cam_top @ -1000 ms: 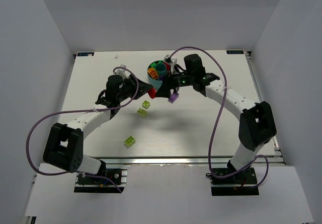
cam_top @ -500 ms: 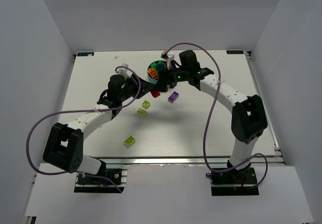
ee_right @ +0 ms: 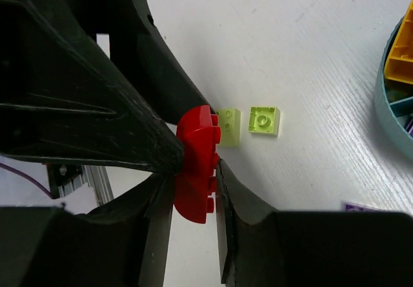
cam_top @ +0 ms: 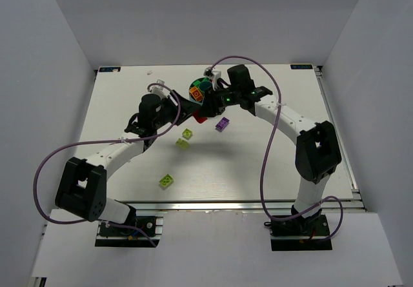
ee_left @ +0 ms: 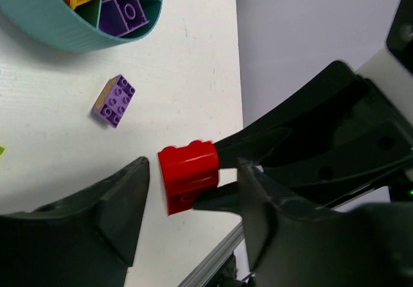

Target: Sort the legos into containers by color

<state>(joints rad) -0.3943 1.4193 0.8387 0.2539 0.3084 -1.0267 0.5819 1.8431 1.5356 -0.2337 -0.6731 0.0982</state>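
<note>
right claw (ee_right: 193, 193) grasping red brick (ee_right: 197, 148) | left claw (ee_left: 192, 177) apparently released around it | purple brick (ee_left: 114, 100), bowl (ee_left: 58, 29) nearby

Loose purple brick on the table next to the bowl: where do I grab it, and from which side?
Pinch the purple brick across its narrow width, gripping the two long side walls, coming straight down. It lies flat, studs up, apart from the teal bowl, so both walls are free; turn the wrist to match its slant.
</note>
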